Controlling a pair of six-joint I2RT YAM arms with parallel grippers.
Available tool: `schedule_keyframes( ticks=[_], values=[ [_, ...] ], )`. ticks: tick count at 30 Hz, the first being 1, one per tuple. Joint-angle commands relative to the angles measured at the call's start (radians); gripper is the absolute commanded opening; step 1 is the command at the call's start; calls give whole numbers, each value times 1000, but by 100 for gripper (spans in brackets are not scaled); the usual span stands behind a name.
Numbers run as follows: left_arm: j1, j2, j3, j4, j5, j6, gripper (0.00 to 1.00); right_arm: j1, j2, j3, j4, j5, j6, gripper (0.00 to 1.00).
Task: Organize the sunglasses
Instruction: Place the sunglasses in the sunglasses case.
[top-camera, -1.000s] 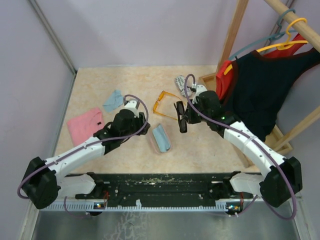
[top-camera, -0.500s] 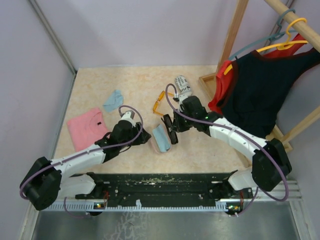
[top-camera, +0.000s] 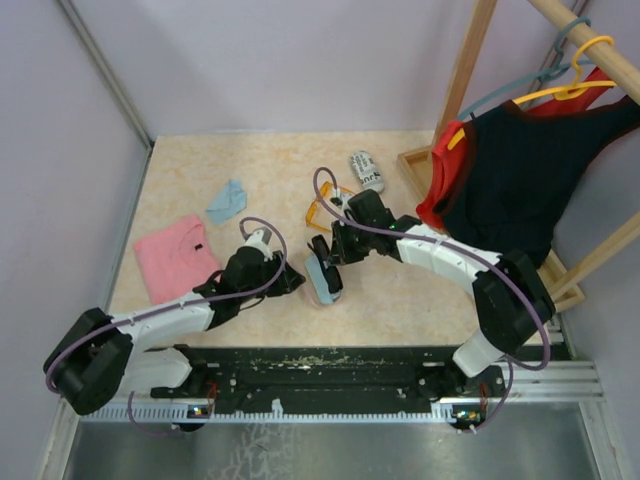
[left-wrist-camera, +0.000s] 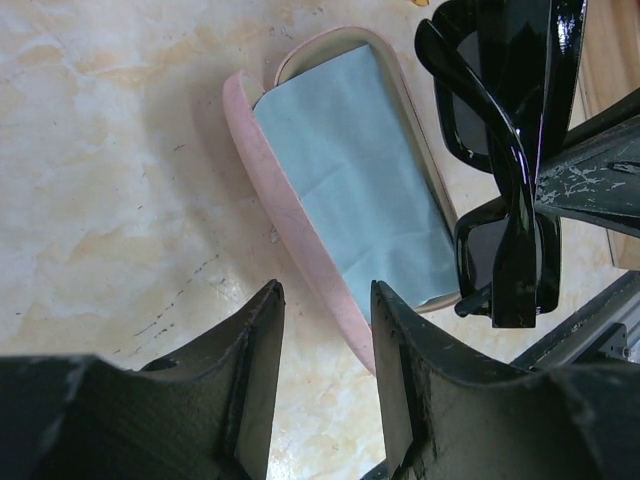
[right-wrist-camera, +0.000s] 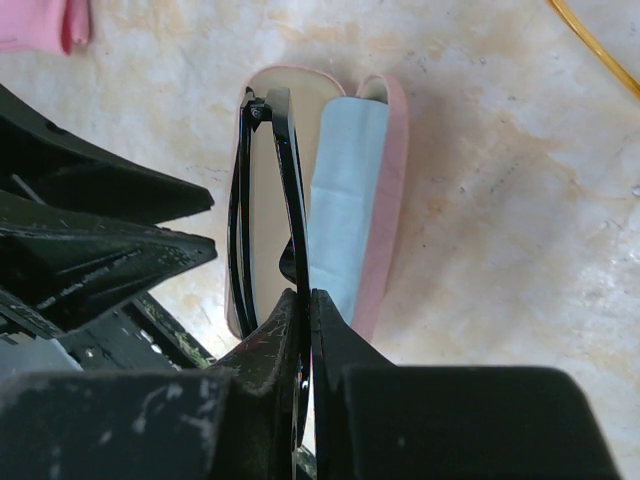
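Lavender walls close in a beige marbled table (top-camera: 200, 160), and a wooden clothes rack (top-camera: 468, 70) stands at its right edge with a dark garment (top-camera: 520, 180) and a red one on hangers. Both arms reach from the near edge toward the middle of the table. A pink cloth (top-camera: 170, 255) lies near the left edge, and a smaller light blue cloth (top-camera: 226, 200) lies beyond it toward the far edge. Near the middle of the table, a little toward the near edge, a pink case (top-camera: 322, 290) lies open, with a pale blue wiping cloth (left-wrist-camera: 360, 180) inside one half. The right fingers (right-wrist-camera: 335, 350) are pinched tight on the black sunglasses (right-wrist-camera: 270, 200), which are folded and held edge-on just above the case's cloth-lined half; whether they touch the case cannot be told. The left fingers (left-wrist-camera: 250, 370) stand partly apart with nothing between them, low over the table just beside the case on its left, apart from it. The orange sunglasses (top-camera: 318, 212) lie on the table just beyond the case, toward the far edge. A black-and-white printed case (top-camera: 366, 170) lies farther back, toward the far right corner and near the foot of the rack.
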Motion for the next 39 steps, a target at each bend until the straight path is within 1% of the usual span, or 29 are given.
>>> schedule_keyframes(
  ticks=[1, 16, 27, 39],
  values=[
    [4, 23, -1, 52, 16, -1, 46, 16, 37, 71, 41, -47, 22, 0],
    [4, 115, 35, 96, 32, 24, 45, 41, 174, 161, -53, -18, 7, 0],
    [4, 133, 60, 89, 43, 38, 45, 47, 188, 161, -89, 41, 2, 0],
    [3, 149, 78, 87, 52, 45, 45, 47, 229, 177, -87, 58, -4, 0]
  ],
)
